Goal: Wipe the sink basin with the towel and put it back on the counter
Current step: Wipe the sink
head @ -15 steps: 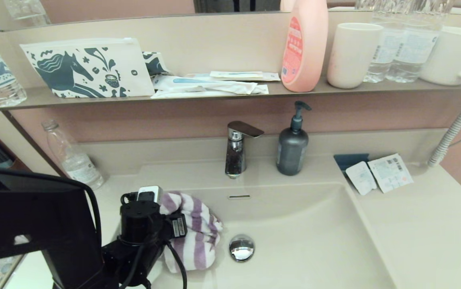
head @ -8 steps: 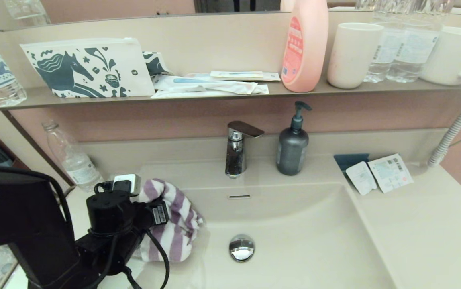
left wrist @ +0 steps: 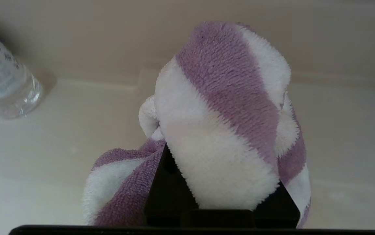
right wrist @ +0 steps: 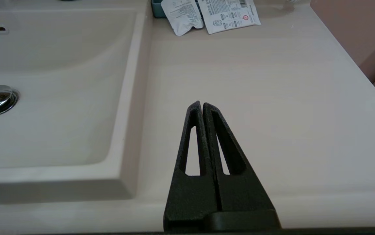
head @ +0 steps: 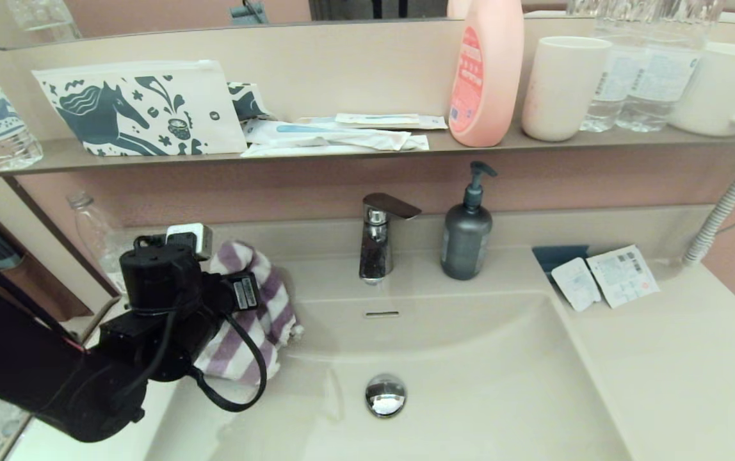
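left of the faucet [head: 377, 240], left gripper [head: 239, 301] clamped on the towel [head: 249, 314] above the sink basin [head: 470, 358] left rim, beside a plastic bottle [head: 102, 240]; right of the faucet, right gripper [right wrist: 202, 106] closed, empty, over the counter [head: 675, 358].

A water bottle [head: 108, 246] stands close by the left pincer [head: 239, 301] and its towel [head: 249, 314]. The tap [head: 377, 237] and soap pump [head: 467, 230] block the back. The table [head: 675, 365] on the right has open room.

bright even indoor light, glare on drain plug [head: 385, 395], soft shadows, towel [left wrist: 226, 124] close-up slightly blurred
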Robot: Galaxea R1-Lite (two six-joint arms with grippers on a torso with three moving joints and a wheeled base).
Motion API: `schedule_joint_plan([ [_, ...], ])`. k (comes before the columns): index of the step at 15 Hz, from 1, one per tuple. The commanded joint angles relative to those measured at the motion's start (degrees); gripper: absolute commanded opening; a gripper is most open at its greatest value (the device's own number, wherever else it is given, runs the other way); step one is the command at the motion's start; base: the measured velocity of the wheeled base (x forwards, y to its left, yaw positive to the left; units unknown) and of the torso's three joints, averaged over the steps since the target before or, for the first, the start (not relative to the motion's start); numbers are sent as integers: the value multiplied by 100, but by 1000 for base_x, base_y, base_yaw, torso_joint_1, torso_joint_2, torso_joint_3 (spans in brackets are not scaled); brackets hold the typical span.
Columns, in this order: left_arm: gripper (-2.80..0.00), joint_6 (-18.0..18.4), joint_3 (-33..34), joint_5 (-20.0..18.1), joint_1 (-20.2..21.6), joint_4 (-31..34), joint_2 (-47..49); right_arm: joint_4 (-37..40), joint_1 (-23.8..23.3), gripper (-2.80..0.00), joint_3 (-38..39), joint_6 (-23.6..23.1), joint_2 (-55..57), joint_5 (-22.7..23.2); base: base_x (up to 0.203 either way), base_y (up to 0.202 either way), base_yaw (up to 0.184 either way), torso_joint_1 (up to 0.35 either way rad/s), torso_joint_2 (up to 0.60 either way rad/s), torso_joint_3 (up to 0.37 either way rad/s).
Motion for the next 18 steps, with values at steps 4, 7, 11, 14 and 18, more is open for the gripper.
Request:
schedule_joint_plan([
  [4, -280, -341, -734, 20, -365, 415, 593, 0, 0, -280, 0, -2, 5, 8, 0, 0, 0, 0, 0, 0],
  [7, -280, -464, -1012, -144, -276, 225, 1161, 0, 0, -280, 0, -2, 5, 0, 0, 0, 0, 0, 0, 0],
  [11, -280, -725, -1539, -665, -99, 1041, 1406, 0, 0, -280, 0, -2, 5, 0, 0, 0, 0, 0, 0, 0],
  [14, -280, -1180, -1833, -500, -488, 1342, 1495, 0, 0, -280, 0, -2, 5, 2, 0, 0, 0, 0, 0, 0],
  [18, -280, -1383, -2190, 46, -1217, 1300, 1866, 0, 0, -280, 0, -2, 5, 2, 0, 0, 0, 0, 0, 0],
])
